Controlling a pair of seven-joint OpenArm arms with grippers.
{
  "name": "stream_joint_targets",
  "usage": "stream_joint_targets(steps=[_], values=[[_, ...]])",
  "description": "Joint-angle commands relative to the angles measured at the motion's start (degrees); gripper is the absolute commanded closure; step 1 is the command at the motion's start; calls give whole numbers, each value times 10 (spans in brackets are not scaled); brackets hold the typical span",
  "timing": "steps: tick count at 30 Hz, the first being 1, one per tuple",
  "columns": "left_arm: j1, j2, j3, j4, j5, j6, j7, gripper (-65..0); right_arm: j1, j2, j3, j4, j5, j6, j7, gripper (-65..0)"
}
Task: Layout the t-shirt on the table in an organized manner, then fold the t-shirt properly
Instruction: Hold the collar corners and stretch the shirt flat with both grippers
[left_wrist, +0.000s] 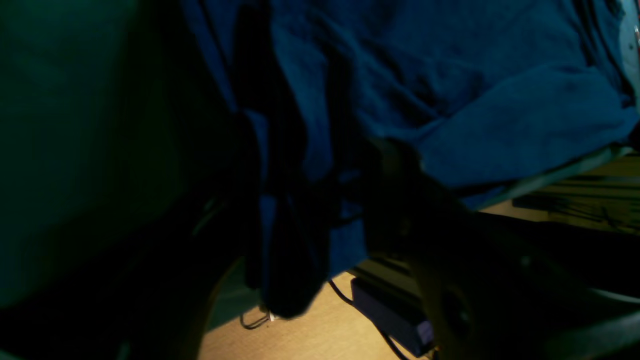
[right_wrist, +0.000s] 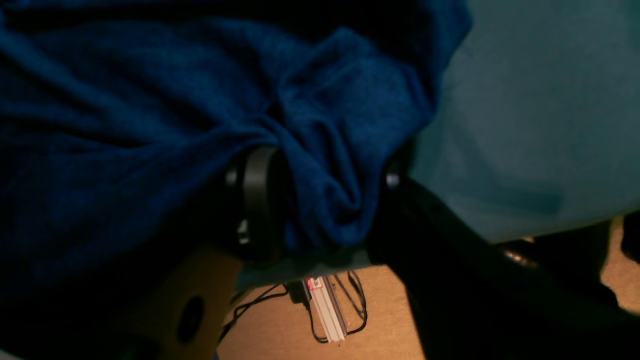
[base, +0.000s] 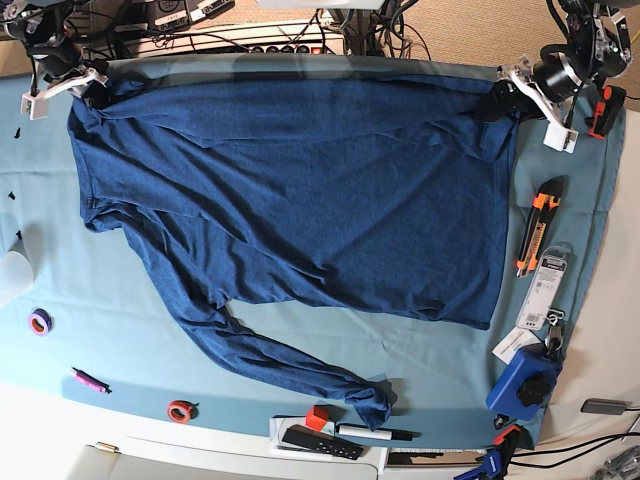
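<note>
I count one t-shirt on one table. The garment lies spread across the far and middle part of the teal cover. Its two far corners are drawn out, one to each of the two arms. One long sleeve runs diagonally toward the near edge and ends in a crumpled cuff.

Right gripper: at the far corner on the base view's left. In the right wrist view its two fingers grip a bunch of navy knit between them.

Left gripper: at the opposite far corner. The left wrist view is too dark, so I cannot tell whether this claw is released or clenched.

Loose items on the cover:
- Two tape rolls, one purple and one red.
- One orange utility knife.
- One pink marker.
- One red cube.
</note>
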Motion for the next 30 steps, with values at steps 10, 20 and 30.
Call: stream_joint_targets(steps=[10,20,30], values=[[-9,-8,-5,5,65,22,4,-299,-2,26,5,10,-43,-1,24,-252],[-15,-9,-5,5,95,22,-10,-299,-2,26,5,10,-82,-4,60,-252],[-20,-9,-5,5,94,22,-10,-299,-2,26,5,10,-75,15,53,-336]])
